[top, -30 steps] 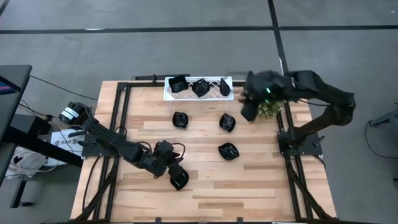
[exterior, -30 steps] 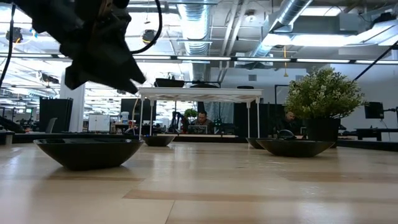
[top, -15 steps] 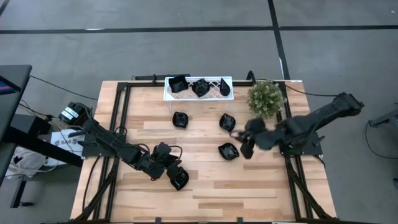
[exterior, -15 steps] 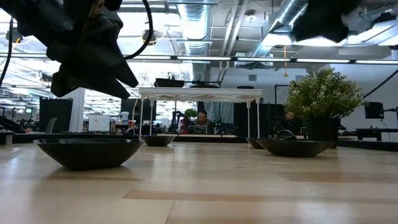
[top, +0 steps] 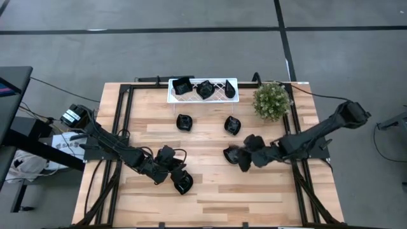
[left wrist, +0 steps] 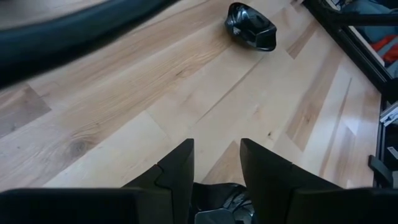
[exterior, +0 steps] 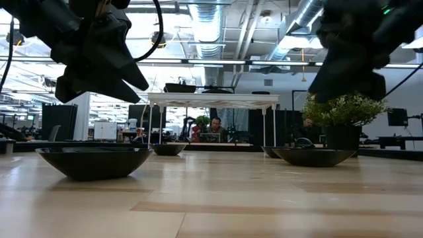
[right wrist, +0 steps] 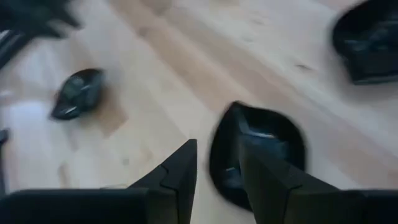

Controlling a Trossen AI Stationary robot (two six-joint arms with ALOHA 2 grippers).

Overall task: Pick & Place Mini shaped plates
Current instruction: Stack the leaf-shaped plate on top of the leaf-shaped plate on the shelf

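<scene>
table (top: pixel 267 184): butcher-block wooden top, both arms working over it, four mini plates loose on the wood.
right arm: big change here. A second ago it was up by the potted plant (top: pixel 271 100), now it has swung down low over the middle of the table.
right gripper (top: pixel 242 159): sits right over the right-centre plate (top: pixel 232 154); the fingers (right wrist: pixel 180 171) are a narrow gap apart with nothing between them, and the plate rim is just ahead. Looks like it's lining up a grab, not gripping yet.
left gripper (top: pixel 176 175): hovers above the front-left plate (top: pixel 184 184), barely moved; fingers (left wrist: pixel 177 171) slightly apart, holding nothing.
white lattice tray (top: pixel 173 97): back edge, three plates already in it.
other loose plates: one at (top: pixel 184 121), one at (top: pixel 233 124), both near the tray.
what it means: three placed, four to go; the right arm looks to be starting the next pick.
</scene>
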